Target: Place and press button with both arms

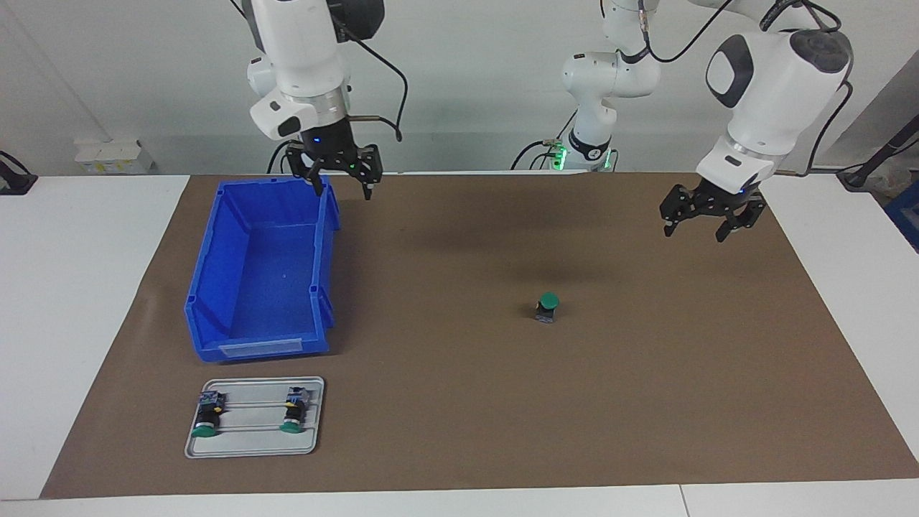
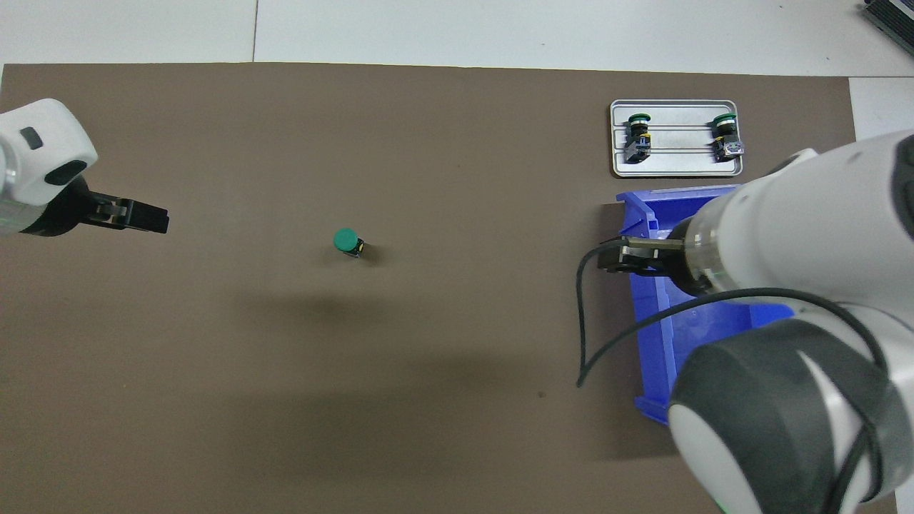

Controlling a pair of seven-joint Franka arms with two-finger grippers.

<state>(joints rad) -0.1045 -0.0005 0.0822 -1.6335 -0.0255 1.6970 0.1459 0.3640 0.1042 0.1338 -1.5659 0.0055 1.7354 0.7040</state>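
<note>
The button [image 1: 548, 306] stands upright on the brown mat [image 1: 459, 402], green cap up, alone near the mat's middle and touched by nothing. It serves here as the landmark. The left gripper [image 1: 704, 224] hangs in the air over bare mat, toward the left arm's end of the table from the button, fingers spread apart and holding nothing. The blue bin [image 1: 215, 287] sits well apart from the button, toward the right arm's end of the table, with its open top showing a bare floor. The right gripper [image 1: 343, 179] hangs in the air beside the bin, on the bin's button-facing side; its fingers stand apart and carry nothing. A grey tray [image 1: 251, 445] lies farther from the robots than the button and just beside the bin's end, also toward the right arm's end. Two spare buttons [image 1: 207, 416] [image 1: 294, 411] lie on their sides on the tray, one toward each end, green caps pointing away from the robots.
</note>
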